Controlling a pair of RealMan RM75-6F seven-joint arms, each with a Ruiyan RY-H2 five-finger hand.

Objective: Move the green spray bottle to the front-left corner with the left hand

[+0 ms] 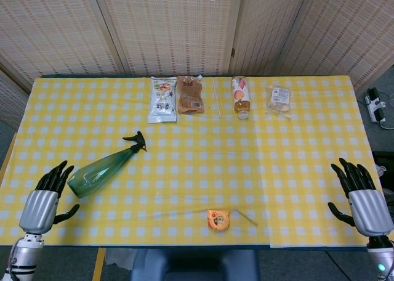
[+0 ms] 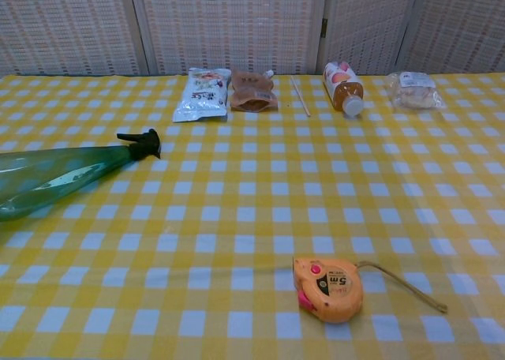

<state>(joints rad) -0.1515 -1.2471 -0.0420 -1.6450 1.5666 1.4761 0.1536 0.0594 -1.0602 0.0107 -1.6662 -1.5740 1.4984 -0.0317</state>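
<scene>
The green spray bottle (image 1: 101, 171) lies on its side on the yellow checked tablecloth, left of the middle, its black nozzle aimed up and right. The chest view shows the green spray bottle (image 2: 55, 178) at the left edge. My left hand (image 1: 44, 204) hovers near the table's front-left, fingers spread, just short of the bottle's base and not touching it. My right hand (image 1: 365, 199) is open at the front-right edge, holding nothing. Neither hand shows in the chest view.
An orange tape measure (image 1: 218, 220) lies near the front edge at the middle. Along the back sit a white packet (image 1: 162, 99), a brown pouch (image 1: 190, 95), a thin stick (image 1: 216, 101), a drink bottle (image 1: 240, 97) and a clear bag (image 1: 279, 99).
</scene>
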